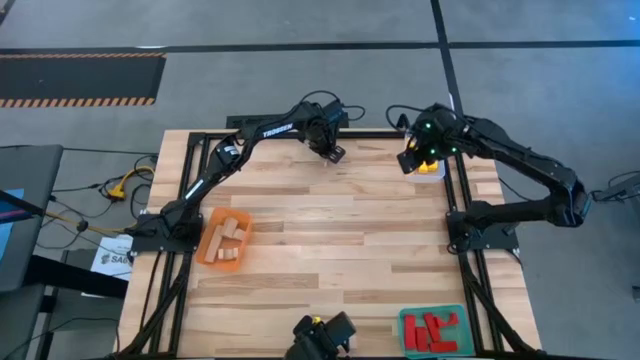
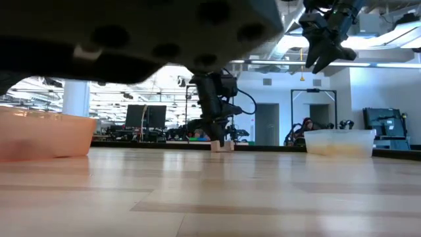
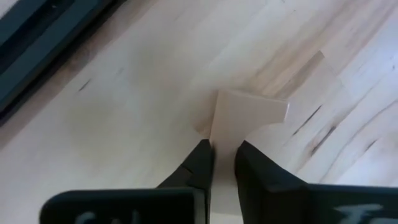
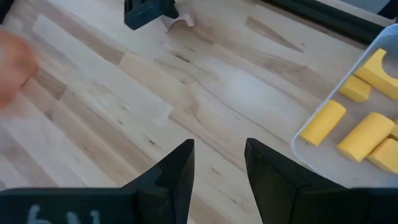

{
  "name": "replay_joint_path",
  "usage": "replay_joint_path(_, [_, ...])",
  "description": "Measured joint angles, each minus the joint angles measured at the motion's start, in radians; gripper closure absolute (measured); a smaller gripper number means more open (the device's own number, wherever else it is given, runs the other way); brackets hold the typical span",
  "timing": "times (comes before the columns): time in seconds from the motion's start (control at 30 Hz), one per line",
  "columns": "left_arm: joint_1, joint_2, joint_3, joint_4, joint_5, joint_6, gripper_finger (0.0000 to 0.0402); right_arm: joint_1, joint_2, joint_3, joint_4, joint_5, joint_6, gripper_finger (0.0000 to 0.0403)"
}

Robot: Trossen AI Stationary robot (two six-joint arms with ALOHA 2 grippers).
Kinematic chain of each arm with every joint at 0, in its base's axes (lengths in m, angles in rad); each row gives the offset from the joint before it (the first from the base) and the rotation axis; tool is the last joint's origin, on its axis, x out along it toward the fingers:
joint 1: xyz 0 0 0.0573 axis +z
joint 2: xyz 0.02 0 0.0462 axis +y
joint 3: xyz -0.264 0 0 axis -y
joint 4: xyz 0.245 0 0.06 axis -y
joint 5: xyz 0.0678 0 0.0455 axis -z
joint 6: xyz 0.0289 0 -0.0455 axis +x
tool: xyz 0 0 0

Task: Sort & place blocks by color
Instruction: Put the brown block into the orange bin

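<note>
Far edge of the table (image 1: pixel 330 225): I see my left gripper (image 3: pixel 224 163) closed on a plain wood block (image 3: pixel 239 118) resting on the surface. My right gripper (image 4: pixel 219 163), jaws apart and empty, hovers beside the clear tray (image 4: pixel 311 146) of yellow blocks (image 4: pixel 368 135) at the far right corner.

Overhead camera straight down on the whole table (image 1: pixel 330 235), low camera level at tabletop height (facing the room), wrist cameras close above the wood, all sharing the tabletop
</note>
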Motion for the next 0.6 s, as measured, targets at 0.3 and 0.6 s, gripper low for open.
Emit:
replay_joint_path(0.3, [-0.003, -0.027, 0.044, -0.078, 0.042, 0.046, 0.0372, 0.032, 0.000, 0.000, 0.000, 0.002, 0.008, 0.0238])
replay_joint_path(0.6, [-0.009, -0.164, 0.045, -0.058, 0.039, 0.064, 0.0372, 0.046, -0.037, 0.000, 0.000, 0.009, 0.008, 0.0241])
